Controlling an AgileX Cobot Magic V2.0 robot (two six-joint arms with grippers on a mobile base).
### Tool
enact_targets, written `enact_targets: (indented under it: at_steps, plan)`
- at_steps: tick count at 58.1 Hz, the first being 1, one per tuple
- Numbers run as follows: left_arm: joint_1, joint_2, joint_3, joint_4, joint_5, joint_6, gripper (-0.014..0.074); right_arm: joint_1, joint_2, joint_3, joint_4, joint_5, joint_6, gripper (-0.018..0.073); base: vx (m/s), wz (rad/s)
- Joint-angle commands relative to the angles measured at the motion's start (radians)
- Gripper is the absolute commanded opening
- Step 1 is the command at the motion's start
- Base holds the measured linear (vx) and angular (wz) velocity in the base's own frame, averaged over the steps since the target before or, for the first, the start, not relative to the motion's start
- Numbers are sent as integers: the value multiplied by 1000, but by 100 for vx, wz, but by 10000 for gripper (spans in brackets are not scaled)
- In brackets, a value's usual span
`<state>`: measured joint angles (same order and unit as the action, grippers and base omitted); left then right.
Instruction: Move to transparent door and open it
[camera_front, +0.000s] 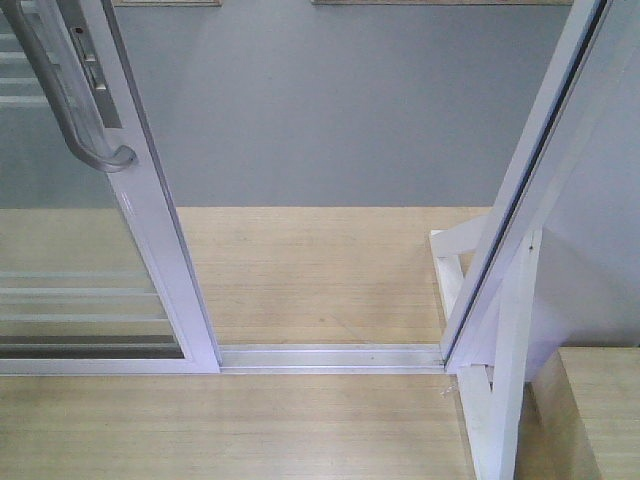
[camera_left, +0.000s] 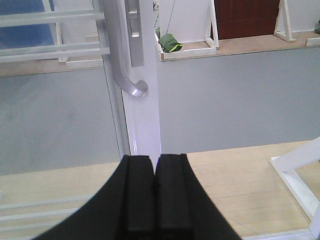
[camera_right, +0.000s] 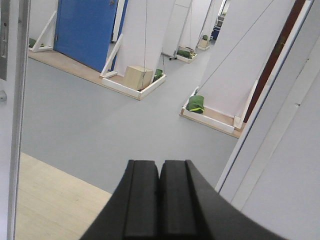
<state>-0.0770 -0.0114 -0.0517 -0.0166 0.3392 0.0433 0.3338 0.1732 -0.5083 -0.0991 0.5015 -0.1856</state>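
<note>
The transparent door (camera_front: 150, 220) stands slid to the left of the front view, with a white frame, thin white bars behind the glass and a curved pale handle (camera_front: 60, 90) beside a lock plate. An open gap lies between it and the white jamb on the right (camera_front: 530, 170). In the left wrist view the door's frame (camera_left: 142, 120) and handle (camera_left: 125, 75) are straight ahead of my left gripper (camera_left: 155, 162), which is shut and empty. My right gripper (camera_right: 160, 165) is shut and empty and faces through the gap. The door's edge (camera_right: 12, 115) shows at that view's far left.
A white floor track (camera_front: 330, 357) runs across the wooden floor between door and jamb. A white post with diagonal braces (camera_front: 500, 350) stands at the right. Grey floor lies beyond. Far off are white partitions, a blue door (camera_right: 87, 30), a cardboard box (camera_right: 137, 77) and green bags (camera_right: 196, 104).
</note>
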Motion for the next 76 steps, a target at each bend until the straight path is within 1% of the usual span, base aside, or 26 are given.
enact_targets:
  at_steps: [1, 3, 4, 7, 18, 55, 60, 63, 71, 76]
  plan:
    - [-4, -14, 77, -9, -244, -1, 0, -3, 13, -26, -8, -72, -1, -3, 0, 0]
    - [-3, -14, 114, -24, -300, -3, 0, -3, 13, -26, -8, -72, -1, -3, 0, 0]
    - [-3, -14, 120, -32, -301, 0, 0, -3, 13, -26, -8, -72, -1, -3, 0, 0]
    - [-3, -14, 105, -23, -242, 4, 0, -3, 13, -26, -7, -72, -1, -3, 0, 0]
    - [-3, -13, 103, -29, -188, 0, 0, -3, 13, -26, -8, -71, -1, -1, 0, 0]
    - [-3, -13, 103, -29, -185, 0, 0, -3, 13, -10, -7, -83, -1, 0, 0, 0]
    - [-3, -13, 103, -29, -185, 0, 0, -3, 12, 56, 22, -149, -1, 0, 0, 0]
    - [-3, -13, 103, -29, -185, 0, 0, -3, 3, 130, 59, -206, -1, 0, 0, 0]
    - [-3, -13, 103, -29, -185, 0, 0, -3, -23, 396, 181, -428, -1, 0, 0, 0]
    - [-3, -13, 103, -29, -185, 0, 0, -3, -48, 539, 205, -554, -1, 0, 0, 0]
